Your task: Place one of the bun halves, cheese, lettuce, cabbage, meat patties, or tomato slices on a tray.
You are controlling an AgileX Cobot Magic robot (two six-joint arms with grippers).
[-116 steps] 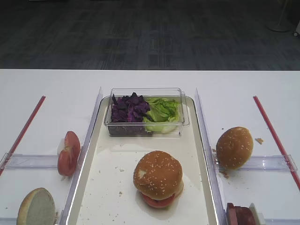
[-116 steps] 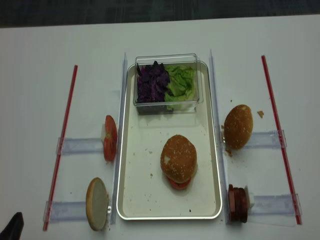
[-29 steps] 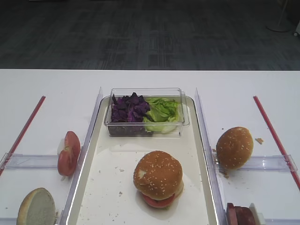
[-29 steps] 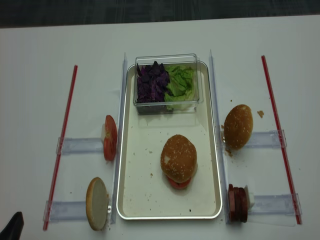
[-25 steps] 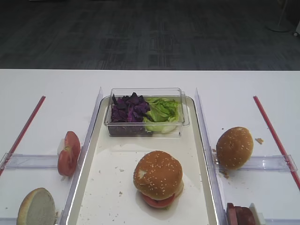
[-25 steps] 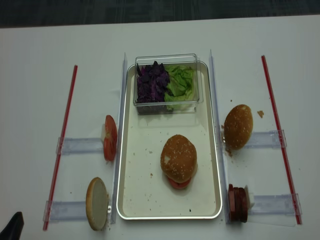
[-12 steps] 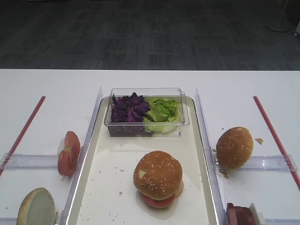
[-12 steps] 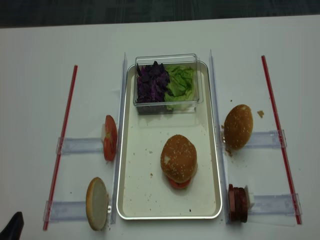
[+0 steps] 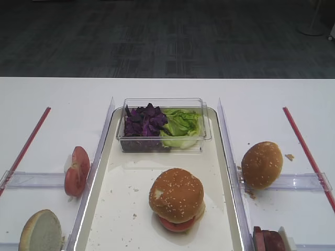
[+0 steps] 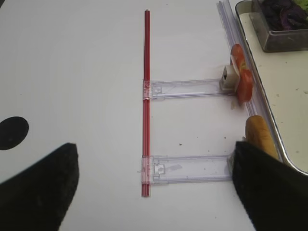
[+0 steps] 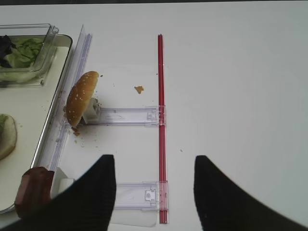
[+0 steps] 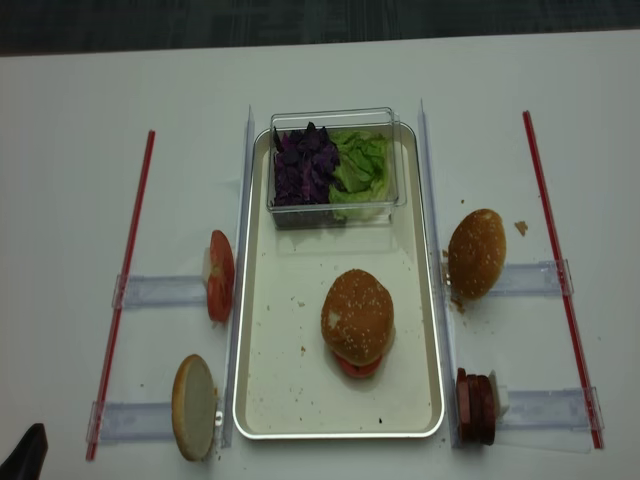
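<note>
High view: found the bun top [image 9: 177, 194] on the tray [image 9: 120, 209], in its near half, resting on a red slice [image 9: 177, 225]. Noted a clear box [image 9: 163, 144] at the tray's far end, with cabbage [image 9: 142, 123] in its left part and lettuce [image 9: 180, 125] in its right. Saw tomato slices [image 9: 77, 170] just left of the tray, a cut bun [image 9: 40, 231] nearer on that side, a plain bun [image 9: 261, 164] just right of the tray, and patties [image 9: 267, 240] nearer on that side.

Right wrist view: saw the right gripper [image 11: 153, 163] over bare table right of the tray, jaws apart, nothing between them.

Left wrist view: saw the left gripper [image 10: 154, 149] left of the tray, jaws spread wide, holding nothing.

Realsense view: found the same layout from above, bun top near the tray's middle, touched by neither gripper.
</note>
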